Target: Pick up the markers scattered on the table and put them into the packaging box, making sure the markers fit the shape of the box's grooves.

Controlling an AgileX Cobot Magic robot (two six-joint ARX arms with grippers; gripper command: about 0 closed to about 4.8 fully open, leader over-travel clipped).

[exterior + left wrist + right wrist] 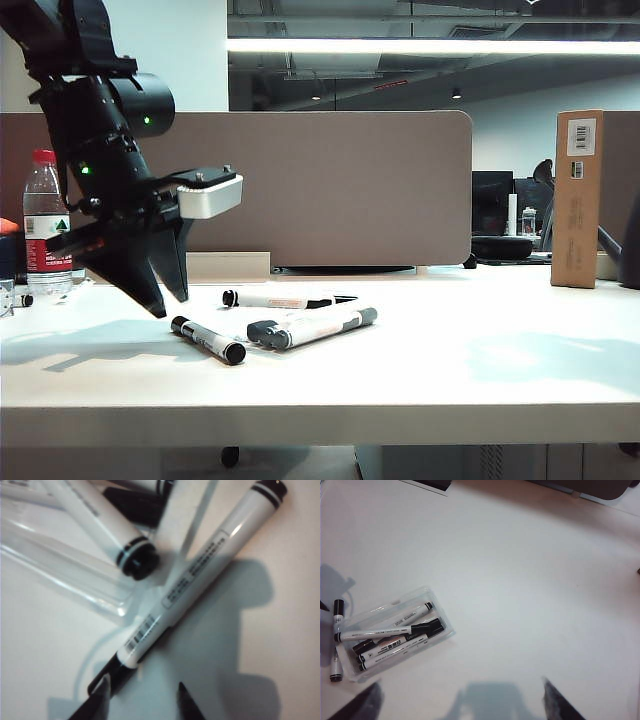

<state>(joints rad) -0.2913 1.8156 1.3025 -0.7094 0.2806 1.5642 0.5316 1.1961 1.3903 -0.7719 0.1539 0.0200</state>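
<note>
One loose marker (207, 340) (200, 575) lies on the white table (450, 380), in front of the clear packaging box (427, 594) (60, 565). Several markers (390, 639) (315, 327) lie inside the box, some crossing each other. My left gripper (172, 303) (142, 692) points down just left of the loose marker and stands open. One fingertip (102, 692) is right beside the marker's black cap, and only table shows between the jaws. In the right wrist view my right gripper (460, 705) hovers high over the table, wide open and holding nothing. The exterior view does not show it.
A water bottle (45, 225) stands at the far left behind the left arm. A tall brown cardboard box (578, 200) stands at the back right. A brown-grey partition (350, 190) runs along the table's far edge.
</note>
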